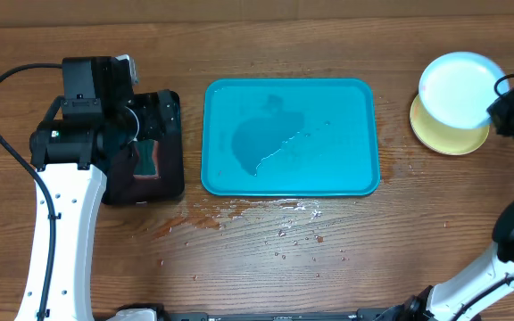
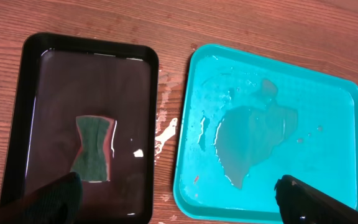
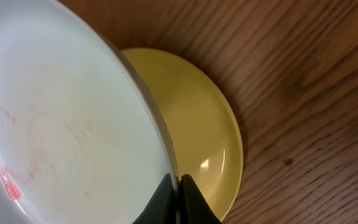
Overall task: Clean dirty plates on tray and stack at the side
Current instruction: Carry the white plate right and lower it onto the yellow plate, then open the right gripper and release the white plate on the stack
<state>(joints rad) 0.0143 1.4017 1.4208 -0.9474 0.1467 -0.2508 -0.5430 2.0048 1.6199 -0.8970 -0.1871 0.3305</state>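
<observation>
Pale plate (image 3: 61, 112) pinched by right gripper (image 3: 179, 186); left gripper (image 2: 176, 190) wide.

The tray (image 1: 373, 134) is turquoise, with a darker wet patch at its middle. The small tray (image 1: 172, 183) at left is glossy black, and its sponge (image 2: 94, 148) is dark green with a pink edge. The white plate (image 3: 61, 112) bears faint red smears. The yellow plate (image 3: 197, 124) is plain. The surface (image 1: 328, 267) is brown wood grain.
</observation>
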